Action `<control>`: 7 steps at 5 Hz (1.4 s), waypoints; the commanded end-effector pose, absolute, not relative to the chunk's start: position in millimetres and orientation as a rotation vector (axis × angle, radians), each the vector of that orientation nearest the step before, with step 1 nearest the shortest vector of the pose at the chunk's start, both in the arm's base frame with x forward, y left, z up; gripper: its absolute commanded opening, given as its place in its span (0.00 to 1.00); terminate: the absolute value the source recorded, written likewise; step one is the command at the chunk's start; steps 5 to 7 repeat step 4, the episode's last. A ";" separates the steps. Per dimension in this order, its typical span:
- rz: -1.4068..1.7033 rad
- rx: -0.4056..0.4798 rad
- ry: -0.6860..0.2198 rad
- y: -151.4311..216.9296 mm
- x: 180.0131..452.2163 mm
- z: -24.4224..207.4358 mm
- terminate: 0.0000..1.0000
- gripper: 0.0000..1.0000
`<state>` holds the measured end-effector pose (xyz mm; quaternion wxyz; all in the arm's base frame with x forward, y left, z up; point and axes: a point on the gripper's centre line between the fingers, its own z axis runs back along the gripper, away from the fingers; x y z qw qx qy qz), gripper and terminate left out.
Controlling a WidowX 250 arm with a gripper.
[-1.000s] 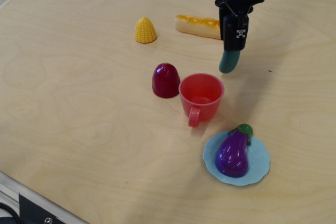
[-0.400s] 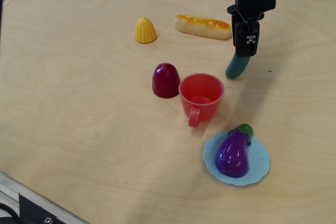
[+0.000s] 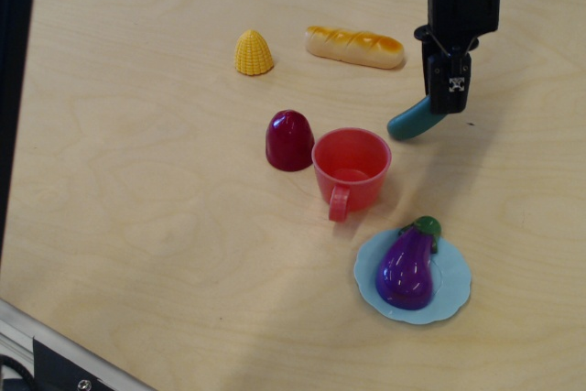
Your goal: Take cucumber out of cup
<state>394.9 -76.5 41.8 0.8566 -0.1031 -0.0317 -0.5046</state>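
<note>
With the end effector (image 3: 448,98) clamped on the tilted cucumber (image 3: 412,122) beside the empty cup (image 3: 352,169), lower gently onto bare tabletop (image 3: 137,180) toward the right edge, then release.

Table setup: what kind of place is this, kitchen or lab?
Probably a lab robot test bench, not a kitchen: a bare plywood table with a metal frame edge, plastic toy food such as the cucumber in the claw, and a toy cup.

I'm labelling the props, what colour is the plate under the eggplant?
Light blue plate, clearest in the only camera view, observation.image.
</note>
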 end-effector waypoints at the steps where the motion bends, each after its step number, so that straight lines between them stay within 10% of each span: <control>1: -1.094 -0.216 -0.093 -85.0 410.3 36.9 0.00 0.00; 2: -1.063 -0.205 -0.109 -80.3 407.4 42.9 0.00 1.00; 3: -1.022 -0.163 -0.137 -73.4 399.5 62.9 0.00 1.00; 4: -0.981 -0.124 -0.148 -68.3 394.7 81.8 1.00 1.00; 7: -0.981 -0.124 -0.148 -68.3 394.7 81.8 1.00 1.00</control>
